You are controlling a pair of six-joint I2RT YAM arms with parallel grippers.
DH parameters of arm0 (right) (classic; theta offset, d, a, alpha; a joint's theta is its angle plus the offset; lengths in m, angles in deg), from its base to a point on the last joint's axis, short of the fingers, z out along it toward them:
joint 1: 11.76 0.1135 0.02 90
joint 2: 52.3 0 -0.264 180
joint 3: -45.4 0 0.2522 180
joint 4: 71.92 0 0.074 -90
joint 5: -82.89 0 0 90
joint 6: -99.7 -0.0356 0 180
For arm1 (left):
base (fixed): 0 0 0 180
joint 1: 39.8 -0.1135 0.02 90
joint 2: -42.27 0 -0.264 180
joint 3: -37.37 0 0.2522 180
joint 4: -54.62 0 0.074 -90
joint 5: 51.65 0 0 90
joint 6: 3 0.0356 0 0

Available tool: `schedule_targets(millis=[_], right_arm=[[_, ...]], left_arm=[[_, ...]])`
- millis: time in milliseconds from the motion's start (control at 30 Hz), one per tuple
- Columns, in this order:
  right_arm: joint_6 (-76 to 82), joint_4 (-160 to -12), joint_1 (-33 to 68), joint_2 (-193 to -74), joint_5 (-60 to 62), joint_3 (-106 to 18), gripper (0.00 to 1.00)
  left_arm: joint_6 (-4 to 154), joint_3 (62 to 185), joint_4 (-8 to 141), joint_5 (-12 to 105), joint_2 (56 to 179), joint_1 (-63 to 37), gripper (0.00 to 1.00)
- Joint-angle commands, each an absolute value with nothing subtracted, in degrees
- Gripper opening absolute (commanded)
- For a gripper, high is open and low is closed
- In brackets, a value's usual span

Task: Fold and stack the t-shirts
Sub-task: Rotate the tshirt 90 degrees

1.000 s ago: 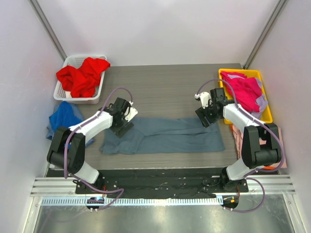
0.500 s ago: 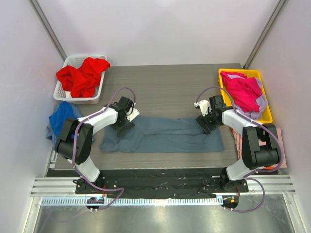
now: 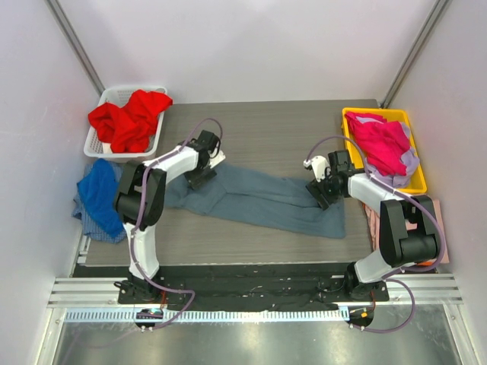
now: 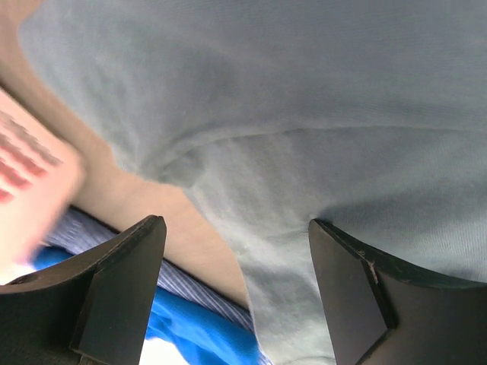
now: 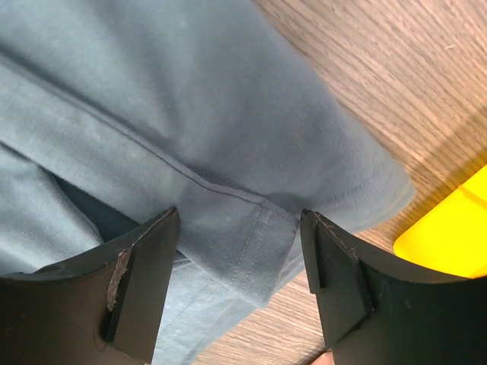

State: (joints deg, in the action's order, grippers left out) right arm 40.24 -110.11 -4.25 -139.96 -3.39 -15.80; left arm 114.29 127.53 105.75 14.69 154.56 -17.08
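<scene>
The large slate blue-grey t-shirt [image 3: 259, 199] lies flat in a long band, slanting from back left to front right. My left gripper [image 3: 199, 177] is down at its back-left end. In the left wrist view that gripper [image 4: 236, 224] stands open with the grey cloth [image 4: 304, 114] filling the space under the jaws. My right gripper [image 3: 319, 193] is at the shirt's right end. It is open [image 5: 237, 217] astride a stitched hem of the cloth [image 5: 190, 114]. Nothing is pinched in either one.
A white basket [image 3: 114, 150] at the back left holds red t-shirts [image 3: 128, 120]. A royal blue t-shirt [image 3: 99, 194] lies on striped cloth at the table's left edge. A yellow tray [image 3: 412, 125] at the back right holds a magenta t-shirt [image 3: 380, 143]. Pale pink cloth [image 3: 372, 217] hangs at the right edge.
My left gripper has swung toward the back and right, and the shirt's left end has gone with it, turning the band from level to slanted. The right gripper has shifted only slightly.
</scene>
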Motion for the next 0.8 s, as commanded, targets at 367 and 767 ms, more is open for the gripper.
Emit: schedule_targets(millis=[367,767], right_arm=[[41.1,-107.0,4.7,-140.7,-2.6,-13.8,0.73],[40.2,-108.3,15.7,-141.1,1.0,-12.6,0.73]], left_arm=[[116.3,167.9,103.5,9.1,185.9,-19.6,0.84],[119.8,176.8,95.5,8.8,191.8,-19.3,0.87]])
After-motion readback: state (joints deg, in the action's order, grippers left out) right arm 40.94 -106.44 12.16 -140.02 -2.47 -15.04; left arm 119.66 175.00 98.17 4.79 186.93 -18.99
